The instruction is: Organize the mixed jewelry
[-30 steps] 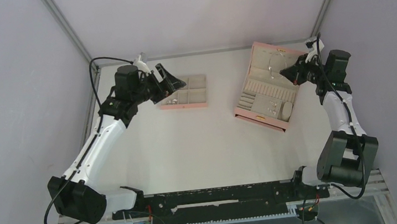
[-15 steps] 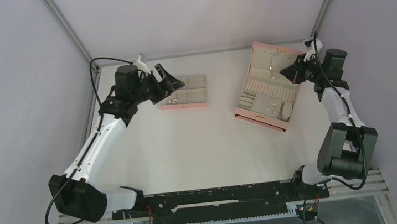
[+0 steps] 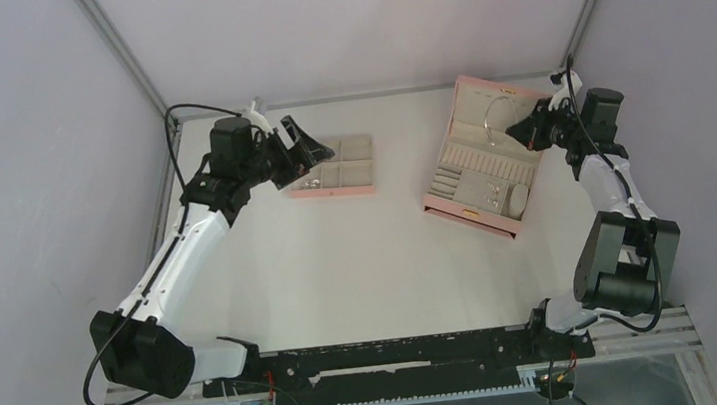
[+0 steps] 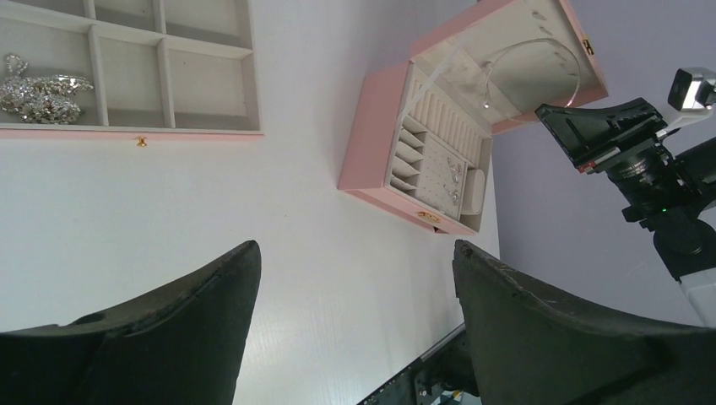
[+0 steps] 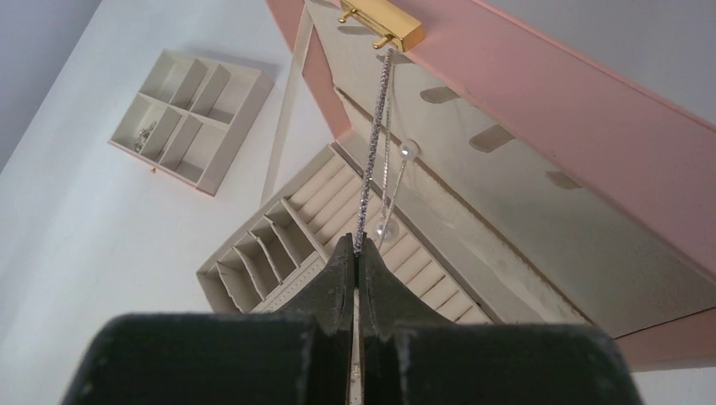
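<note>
My right gripper (image 5: 355,246) is shut on a thin silver hoop (image 5: 377,135). The hoop runs up to a gold hook (image 5: 382,23) on the raised lid of the pink box (image 5: 549,93). From above, the right gripper (image 3: 520,129) is at the lid and the hoop (image 3: 494,114) arcs in front of it. My left gripper (image 4: 355,246) is open and empty, held above the left end of the pink compartment tray (image 3: 338,191). A silver chain cluster (image 4: 38,89) lies in one tray compartment. Tiny silver studs (image 4: 454,175) sit in the box.
The pink box (image 3: 466,207) stands open at the back right, with ring rolls and small compartments inside. The tray (image 4: 169,63) has several other compartments with nothing in them. Grey walls and a metal frame enclose the white table.
My right arm's elbow has shifted slightly toward the back while its gripper stays at the lid with the hoop. The left arm has barely moved.
</note>
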You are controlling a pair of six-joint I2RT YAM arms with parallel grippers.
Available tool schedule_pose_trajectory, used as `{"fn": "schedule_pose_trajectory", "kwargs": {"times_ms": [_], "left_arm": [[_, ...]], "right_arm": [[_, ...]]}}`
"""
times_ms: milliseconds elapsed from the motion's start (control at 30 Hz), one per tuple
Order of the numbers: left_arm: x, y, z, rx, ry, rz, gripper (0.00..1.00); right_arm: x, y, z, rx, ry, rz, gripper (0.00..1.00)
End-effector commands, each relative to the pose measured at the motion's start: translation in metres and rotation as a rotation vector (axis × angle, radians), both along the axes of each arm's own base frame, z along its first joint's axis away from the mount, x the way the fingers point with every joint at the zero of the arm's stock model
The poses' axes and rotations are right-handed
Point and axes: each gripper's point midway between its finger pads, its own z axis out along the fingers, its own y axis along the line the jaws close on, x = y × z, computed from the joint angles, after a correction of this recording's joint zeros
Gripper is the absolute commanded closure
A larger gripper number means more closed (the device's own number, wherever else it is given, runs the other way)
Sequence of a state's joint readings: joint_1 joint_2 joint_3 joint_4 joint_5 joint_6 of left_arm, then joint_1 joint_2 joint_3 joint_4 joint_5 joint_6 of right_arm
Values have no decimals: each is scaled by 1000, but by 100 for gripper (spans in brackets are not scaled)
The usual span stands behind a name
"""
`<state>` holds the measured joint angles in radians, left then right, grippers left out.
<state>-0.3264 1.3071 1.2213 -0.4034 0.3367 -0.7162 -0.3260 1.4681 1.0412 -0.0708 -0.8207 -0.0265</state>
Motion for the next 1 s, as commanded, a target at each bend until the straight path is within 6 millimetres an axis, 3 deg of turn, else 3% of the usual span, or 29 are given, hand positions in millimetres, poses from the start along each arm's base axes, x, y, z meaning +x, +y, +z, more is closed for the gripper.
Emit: {"fn": "schedule_pose_trajectory", "kwargs": {"times_ms": [0,267,667,767,967], "left_arm": [[8,-2,30,-24,-77,-7,12],[11,-3,32,-27,-77,-6,12],[13,-4,35,-28,-81,-7,12],[14,-3,34,-25,-81,-4,12],[14,-3,33,-24,-79,-4,12]], "right_arm": [[13,-8,24,-9,-77,-12,100],[19,-19,27,31,-78,-55,100],[28,-31,15,51,-20,-118,100],[30,-38,11,49,-3,-160,94],[31,-40,8,57,10,-173,97]]}}
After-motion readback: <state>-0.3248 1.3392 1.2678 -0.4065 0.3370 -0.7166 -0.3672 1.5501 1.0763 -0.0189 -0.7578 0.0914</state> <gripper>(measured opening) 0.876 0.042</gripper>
